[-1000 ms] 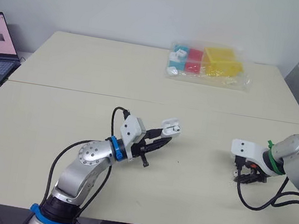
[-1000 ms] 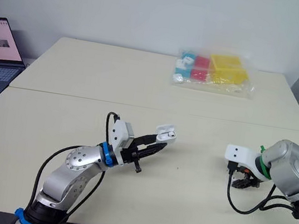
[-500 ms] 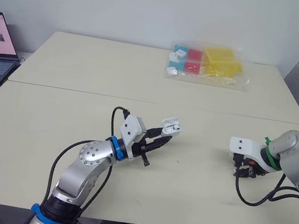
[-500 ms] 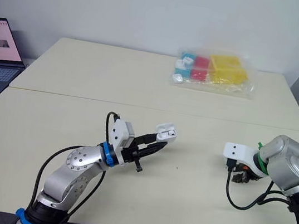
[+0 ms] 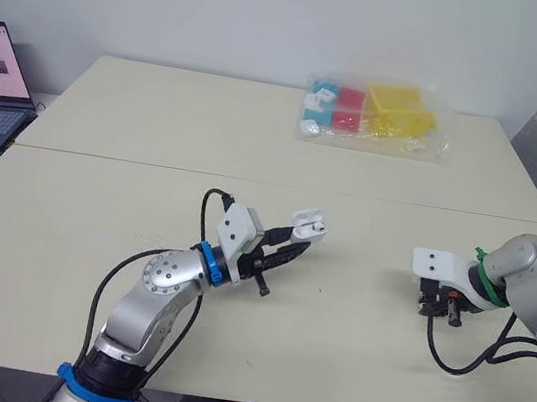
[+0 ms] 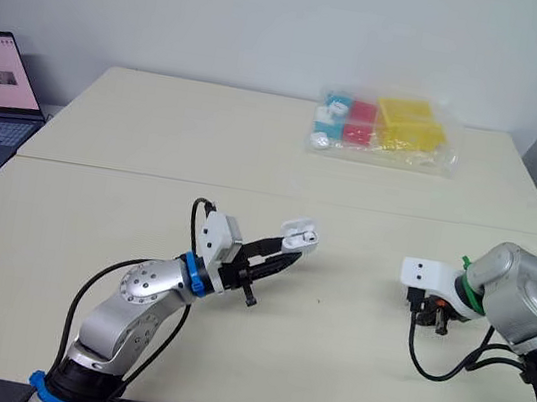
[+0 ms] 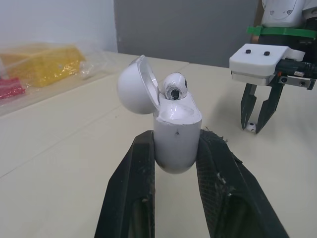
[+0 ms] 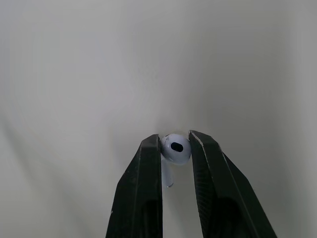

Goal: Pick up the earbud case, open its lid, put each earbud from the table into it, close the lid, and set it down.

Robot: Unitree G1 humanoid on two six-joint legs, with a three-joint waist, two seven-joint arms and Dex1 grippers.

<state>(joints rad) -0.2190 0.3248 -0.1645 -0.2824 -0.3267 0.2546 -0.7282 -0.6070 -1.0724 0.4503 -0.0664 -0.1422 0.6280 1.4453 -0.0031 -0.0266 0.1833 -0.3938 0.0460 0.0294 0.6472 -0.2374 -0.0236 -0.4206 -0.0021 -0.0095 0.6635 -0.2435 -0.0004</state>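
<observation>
Right hand [image 5: 437, 310]: closed on second earbud [image 8: 175, 148], low at the table [image 5: 351, 325], 4 o'clock.
Left hand [image 5: 288, 250]: grips earbud case [image 7: 176, 136], centre; lid [image 7: 132, 89] open, first earbud [image 7: 173, 86] seated.
Bearing: earbud case at 9 o'clock from right hand, well apart.
Axis: stem runs along the fingers [image 8: 143, 188]; likely must enter stem-first.
Views: right wrist shows the pinch; left wrist, the filled slot.

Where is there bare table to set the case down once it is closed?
Bare table lies between the left hand, holding the earbud case, and the right hand, shut on an earbud. The far half left of the plastic bag is bare too. Crowded: beside the bag.
</observation>
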